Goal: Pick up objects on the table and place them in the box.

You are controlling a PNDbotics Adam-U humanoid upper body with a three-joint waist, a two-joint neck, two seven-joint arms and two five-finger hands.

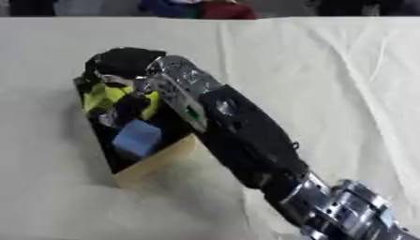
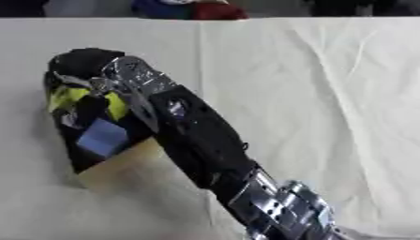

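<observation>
Your right arm (image 1: pixel 246 140) came in from the near right corner and stretched diagonally across the bench (image 1: pixel 328 84), which was covered with a creased white cloth, toward the box (image 1: pixel 156 164) at the left. The box was a small open carton with a tan outer wall facing you and a dark inside, and it sat askew on the cloth. Your right robot hand (image 1: pixel 123 63) was over the far end of the box, a black shape just past the silver wrist; its fingers pointed down into the box and were partly hidden behind the hand itself, so I could not tell how far they were open or whether they had hold of anything. Inside the box lay a blue block (image 1: pixel 137 137) near the middle, toward the near wall, and a yellow-green object (image 1: pixel 105 96) farther in, just under the hand, with a dark object (image 1: pixel 130 108) between them. Whether the hand touched the yellow-green object could not be made out. The cloth around the box carried no other objects that I could see. Your left robot hand showed in neither view.
</observation>
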